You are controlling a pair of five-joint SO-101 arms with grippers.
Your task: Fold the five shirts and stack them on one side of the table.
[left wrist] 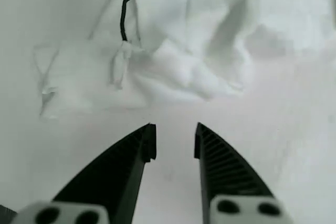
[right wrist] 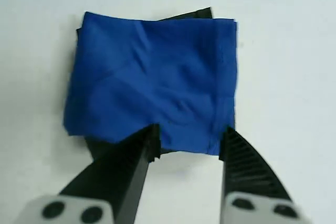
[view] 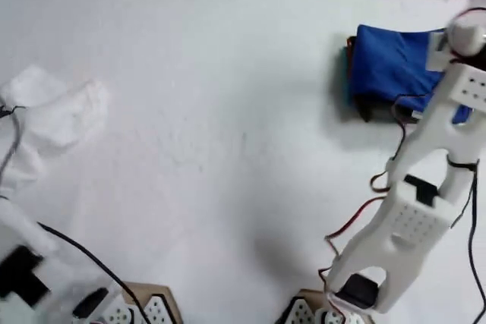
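My left gripper (left wrist: 174, 140), jaws apart, faces the crumpled white shirt (view: 61, 119) at 9 o'clock; right gripper (right wrist: 189, 142) (also apart) over the folded blue shirt (view: 391, 66), 2 o'clock.

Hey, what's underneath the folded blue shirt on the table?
Dark folded fabric lies under the blue shirt, with its edges poking out on two sides. The shirt covers the rest, so it's not possible to tell how many garments are stacked below.

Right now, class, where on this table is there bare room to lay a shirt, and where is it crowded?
Bare: the middle of the table, between the crumpled white shirt and the blue-topped stack. Crowded: by that stack, where the right end effector hovers open.
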